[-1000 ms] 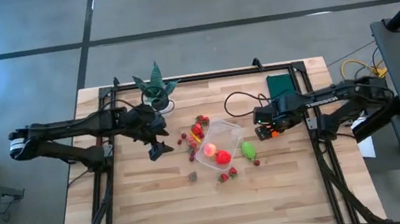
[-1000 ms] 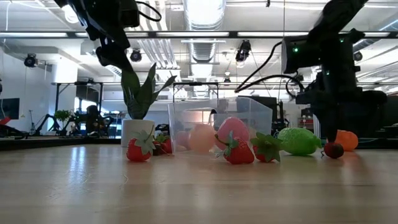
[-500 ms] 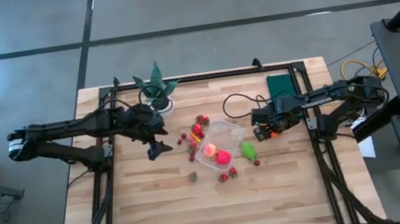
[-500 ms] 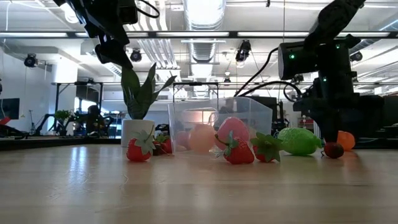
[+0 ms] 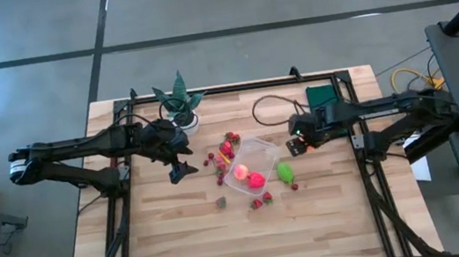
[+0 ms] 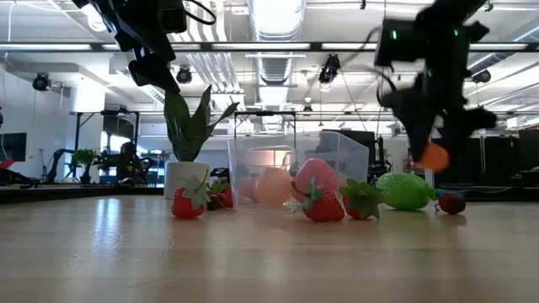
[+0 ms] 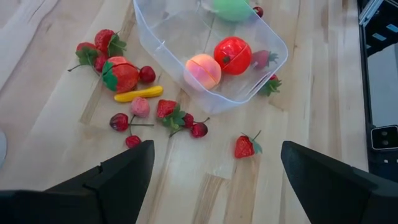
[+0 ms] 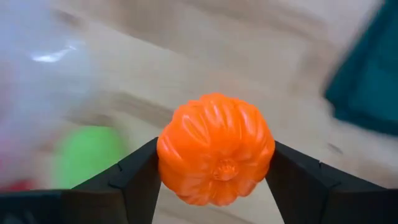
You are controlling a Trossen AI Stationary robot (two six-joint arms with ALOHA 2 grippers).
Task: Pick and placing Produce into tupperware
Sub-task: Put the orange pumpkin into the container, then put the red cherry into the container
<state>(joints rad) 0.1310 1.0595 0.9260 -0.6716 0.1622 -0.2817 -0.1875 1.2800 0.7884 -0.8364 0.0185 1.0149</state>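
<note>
While the left end effector [image 5: 184, 171] gapes empty, the right end effector [image 8: 214, 165] clamps an orange pumpkin [image 8: 215, 149].

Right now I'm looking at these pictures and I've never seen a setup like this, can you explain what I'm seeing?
Two dark robot arms work at a wooden table. One camera looks down from above, one sits at table height, one rides on each wrist. The clear plastic rectangular tub holds a red and a peach-coloured piece; small red strawberries and a green fruit lie around it. The right gripper holds a small orange ribbed pumpkin above the table. The left gripper hovers open, empty.
</note>
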